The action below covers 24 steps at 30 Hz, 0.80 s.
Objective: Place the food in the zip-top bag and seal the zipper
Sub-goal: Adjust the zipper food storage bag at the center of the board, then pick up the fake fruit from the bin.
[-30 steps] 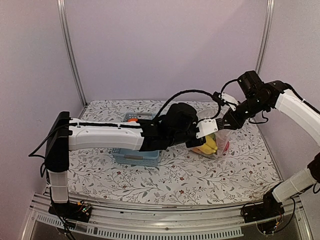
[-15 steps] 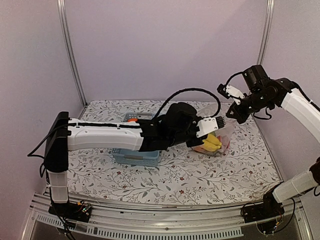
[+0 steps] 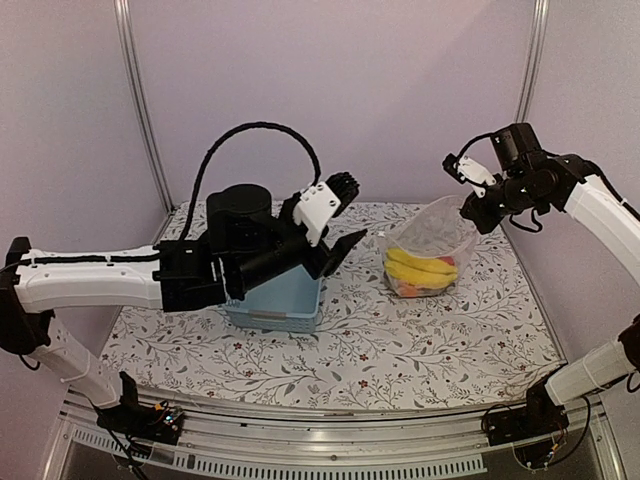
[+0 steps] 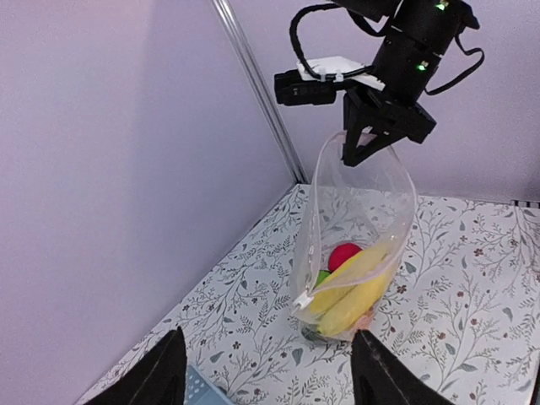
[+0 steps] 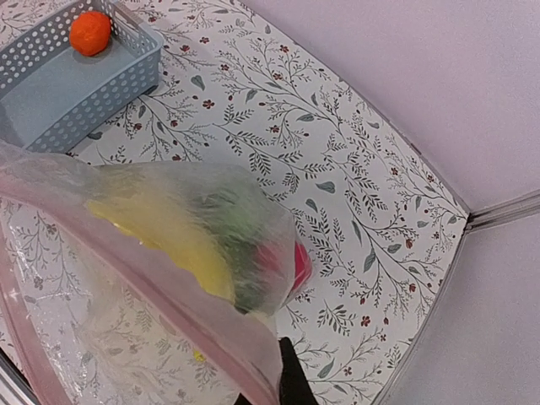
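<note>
Where the left arm overhangs, the basket holds one orange.

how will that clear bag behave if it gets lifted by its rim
Probably floppy: the zip-top bag hangs creased from the right gripper, pinched at one rim spot. Likely bottom-heavy, as the bananas and red piece sit low, so it may swing. It looks unsealed, so tilting could spill them.
</note>
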Available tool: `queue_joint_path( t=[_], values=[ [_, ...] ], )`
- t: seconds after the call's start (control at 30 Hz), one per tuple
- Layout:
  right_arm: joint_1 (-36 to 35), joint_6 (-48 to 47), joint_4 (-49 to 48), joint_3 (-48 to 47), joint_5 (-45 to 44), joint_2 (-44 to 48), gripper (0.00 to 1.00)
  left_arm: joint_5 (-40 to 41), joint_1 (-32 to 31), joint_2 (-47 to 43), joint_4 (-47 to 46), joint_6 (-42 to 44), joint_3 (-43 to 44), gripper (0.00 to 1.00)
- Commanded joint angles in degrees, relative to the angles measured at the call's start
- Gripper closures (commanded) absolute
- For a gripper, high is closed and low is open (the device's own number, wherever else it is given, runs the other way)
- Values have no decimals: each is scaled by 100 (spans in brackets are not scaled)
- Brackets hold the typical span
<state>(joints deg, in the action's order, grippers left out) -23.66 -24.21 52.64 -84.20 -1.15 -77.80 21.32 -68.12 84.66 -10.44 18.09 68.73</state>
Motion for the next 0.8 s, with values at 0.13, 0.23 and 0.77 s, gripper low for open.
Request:
queue_joint_path(
  t=[0.13,0.23,0.77],
  values=[
    [115,9,-563,43,341,-119,100,637,604,-830,285,-1736,-1531,29],
    [282,-22,-667,-310,527,-381,100,616,936,-999,624,-2468,-1781,25],
    [952,512,-731,-1590,1199,-1610,100,323,1968,-541,1846,-3706,-1516,23]
  ],
)
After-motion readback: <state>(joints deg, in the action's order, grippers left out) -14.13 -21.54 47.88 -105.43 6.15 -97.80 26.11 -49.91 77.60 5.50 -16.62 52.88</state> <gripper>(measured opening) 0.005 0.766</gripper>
